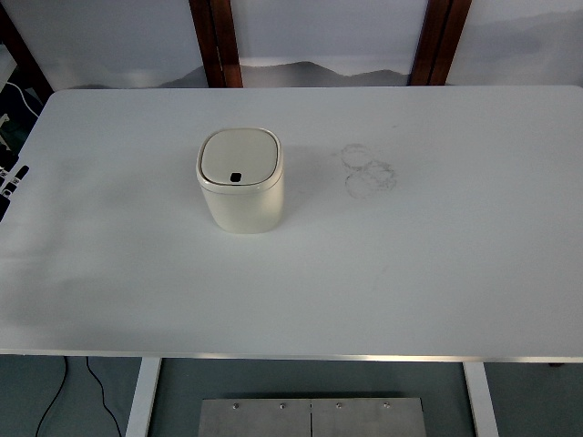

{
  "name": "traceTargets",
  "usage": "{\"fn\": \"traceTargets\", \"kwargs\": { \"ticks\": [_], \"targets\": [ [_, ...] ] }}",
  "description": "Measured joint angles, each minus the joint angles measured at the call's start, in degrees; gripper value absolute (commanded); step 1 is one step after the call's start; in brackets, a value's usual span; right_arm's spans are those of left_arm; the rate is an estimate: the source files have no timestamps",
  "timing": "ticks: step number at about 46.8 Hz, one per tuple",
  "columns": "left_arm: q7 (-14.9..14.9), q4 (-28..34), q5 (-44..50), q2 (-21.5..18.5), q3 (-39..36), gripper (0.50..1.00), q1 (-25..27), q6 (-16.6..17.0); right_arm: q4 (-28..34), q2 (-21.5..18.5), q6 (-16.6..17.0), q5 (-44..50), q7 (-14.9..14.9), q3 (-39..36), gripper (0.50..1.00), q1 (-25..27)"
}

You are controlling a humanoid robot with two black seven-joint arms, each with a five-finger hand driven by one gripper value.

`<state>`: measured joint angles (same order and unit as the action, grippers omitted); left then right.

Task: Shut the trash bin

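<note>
A small cream trash bin [240,182] stands upright on the white table [410,273], left of the middle. Its flat lid [239,156] lies down flush on the rim, and a small dark button shows at the lid's front edge. Nothing touches the bin. Only a black sliver of my left arm [7,185] with white marks shows at the picture's left edge, far from the bin; its hand is too cut off to read. The right arm is out of the picture.
Faint ring marks [368,169] stain the table right of the bin. Two dark wooden posts [217,41] [439,41] stand behind the far edge. Cables [16,100] lie off the table's far left corner.
</note>
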<state>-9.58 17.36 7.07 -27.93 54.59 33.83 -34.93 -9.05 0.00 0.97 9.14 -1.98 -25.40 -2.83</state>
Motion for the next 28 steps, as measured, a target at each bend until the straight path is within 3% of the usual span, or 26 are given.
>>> {"fn": "traceTargets", "kwargs": {
  "ticks": [28],
  "targets": [
    [0.1,0.0,-0.8,-1.2,-0.3,1.0,1.6,0.4,-0.1,0.0,0.0,-0.4,0.0,-0.2,0.995,-0.4]
  ]
}}
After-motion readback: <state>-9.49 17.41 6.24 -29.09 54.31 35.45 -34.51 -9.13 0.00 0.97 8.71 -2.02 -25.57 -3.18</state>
